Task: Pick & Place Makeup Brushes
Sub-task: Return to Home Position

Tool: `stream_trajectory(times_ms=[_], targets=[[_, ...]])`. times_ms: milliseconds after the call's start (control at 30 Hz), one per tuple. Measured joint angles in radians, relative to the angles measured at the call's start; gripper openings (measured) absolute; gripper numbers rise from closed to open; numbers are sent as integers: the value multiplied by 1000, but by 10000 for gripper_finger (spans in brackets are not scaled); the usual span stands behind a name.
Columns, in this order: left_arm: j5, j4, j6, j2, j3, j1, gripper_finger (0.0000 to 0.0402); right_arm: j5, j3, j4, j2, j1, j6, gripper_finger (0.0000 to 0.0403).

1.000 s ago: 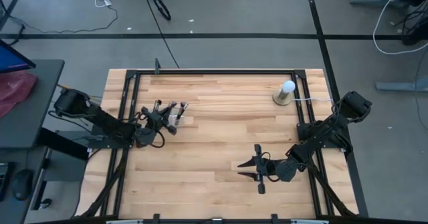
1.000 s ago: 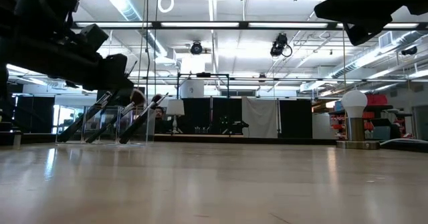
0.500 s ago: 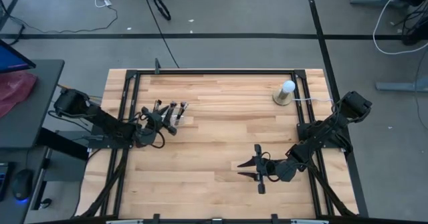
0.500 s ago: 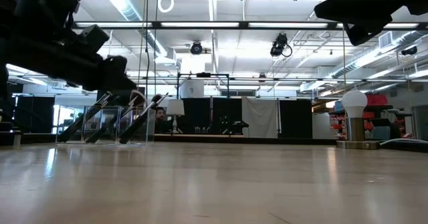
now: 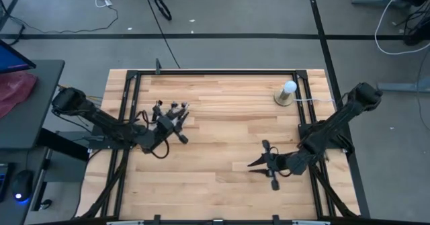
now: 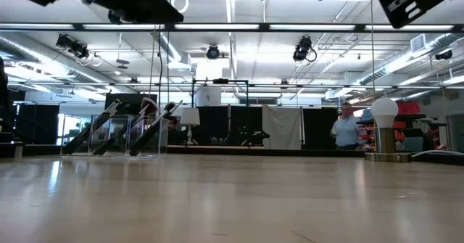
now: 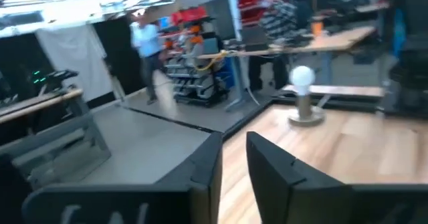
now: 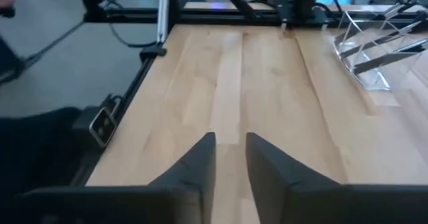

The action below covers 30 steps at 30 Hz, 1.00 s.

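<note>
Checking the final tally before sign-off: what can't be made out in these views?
Count of thin black makeup brushes: overlapping in the low view, tiny beside the left gripper from above.
Clear plastic organizer: cut by the right wrist view's edge.
Right gripper: low view's top edge cuts both arms.

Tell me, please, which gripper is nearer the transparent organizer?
The left gripper, beside the transparent organizer; the right gripper hangs far across the table.
</note>
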Motion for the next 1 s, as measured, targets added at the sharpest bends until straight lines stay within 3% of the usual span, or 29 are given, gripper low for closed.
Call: stream_trajectory(times_ms=[67, 233, 467, 733, 1000], targets=[[27, -26, -3, 0, 14, -30, 61, -35, -6, -72, -78, -13, -17, 61], [234, -77, -133, 0, -14, -63, 15, -192, -133, -64, -278, -74, -79, 9], [415, -80, -296, -39, -149, 8, 4, -350, -318, -31, -571, -241, -61, 6], [653, 122, -382, -214, -379, 150, 3, -567, -444, -32, -840, -466, -79, 2], [753, 88, -407, -474, -513, 246, 2, -657, -494, -64, -993, -639, -55, 1]])
